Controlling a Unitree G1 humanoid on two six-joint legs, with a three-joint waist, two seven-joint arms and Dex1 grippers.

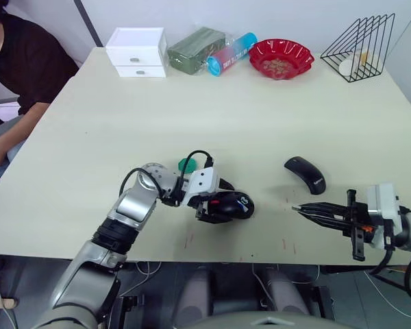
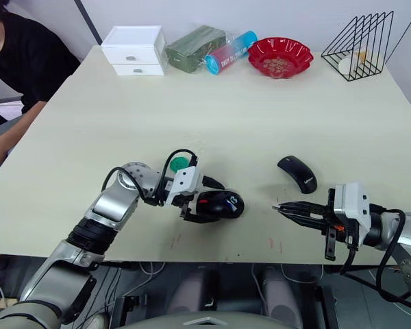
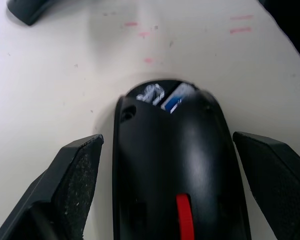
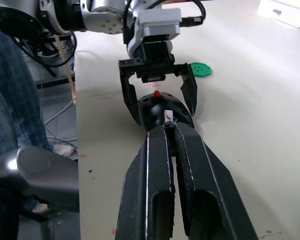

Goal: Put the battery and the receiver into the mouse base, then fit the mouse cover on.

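Observation:
The black mouse base (image 1: 231,205) with its red wheel (image 3: 184,220) lies near the table's front edge. My left gripper (image 1: 221,203) is open, one finger (image 3: 75,175) on each side of the base with a small gap. In its open rear compartment sits the white and blue battery (image 3: 176,97). The glossy black mouse cover (image 1: 305,174) lies on the table to the right. My right gripper (image 1: 296,208) hovers low in front of the cover, shut on what looks like the receiver, pointing at the base.
A small green dish (image 1: 186,164) lies just behind my left wrist. Along the far edge stand a white drawer box (image 1: 137,51), a green packet (image 1: 195,48), a tube (image 1: 231,53), a red bowl (image 1: 281,58) and a wire rack (image 1: 359,48). A person (image 1: 20,62) sits at the far left.

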